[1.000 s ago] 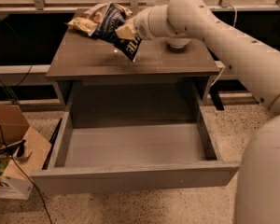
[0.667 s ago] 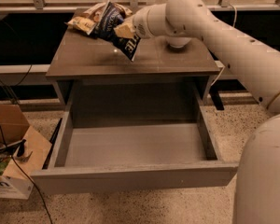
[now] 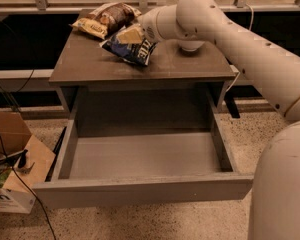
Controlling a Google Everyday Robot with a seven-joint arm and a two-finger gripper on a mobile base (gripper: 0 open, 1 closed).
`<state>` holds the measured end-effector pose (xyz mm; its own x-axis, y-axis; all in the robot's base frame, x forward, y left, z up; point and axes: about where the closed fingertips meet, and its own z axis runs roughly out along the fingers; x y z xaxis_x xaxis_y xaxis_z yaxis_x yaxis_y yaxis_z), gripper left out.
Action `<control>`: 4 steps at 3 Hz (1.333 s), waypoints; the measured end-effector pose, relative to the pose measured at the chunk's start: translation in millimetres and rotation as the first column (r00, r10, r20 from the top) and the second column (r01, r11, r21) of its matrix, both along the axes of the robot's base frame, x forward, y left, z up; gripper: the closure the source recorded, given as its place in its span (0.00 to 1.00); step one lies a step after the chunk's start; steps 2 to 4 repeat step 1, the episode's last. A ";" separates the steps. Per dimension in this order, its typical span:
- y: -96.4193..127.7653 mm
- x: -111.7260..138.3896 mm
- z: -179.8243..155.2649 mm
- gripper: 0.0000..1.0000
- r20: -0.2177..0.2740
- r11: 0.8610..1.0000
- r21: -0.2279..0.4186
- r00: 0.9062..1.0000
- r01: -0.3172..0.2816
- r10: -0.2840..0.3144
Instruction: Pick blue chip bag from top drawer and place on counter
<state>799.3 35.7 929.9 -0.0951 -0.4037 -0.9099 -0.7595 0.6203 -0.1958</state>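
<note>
Gripper (image 3: 131, 34) on the end of the white arm (image 3: 250, 49), extended from the right: sits beyond the pulled-out top drawer (image 3: 140, 156), over the far middle of the counter (image 3: 80, 64), and is wide open above the blue chip bag (image 3: 132, 51). That bag is directly beneath and slightly near of the gripper, long axis roughly left to right and tilted, lower edge at the counter surface, touching or just clear, cannot tell. Has let go of the blue bag, clear of the brown-and-yellow chip bag (image 3: 102, 21) just to the far left.
</note>
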 end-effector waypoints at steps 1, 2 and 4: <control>1.3 -0.1 -0.8 0.00 -0.001 1.000 0.000 1.000 -0.002 0.002; 1.3 -0.1 -0.8 0.00 -0.001 1.000 0.000 1.000 -0.002 0.002; 1.3 -0.1 -0.8 0.00 -0.001 1.000 0.000 1.000 -0.002 0.002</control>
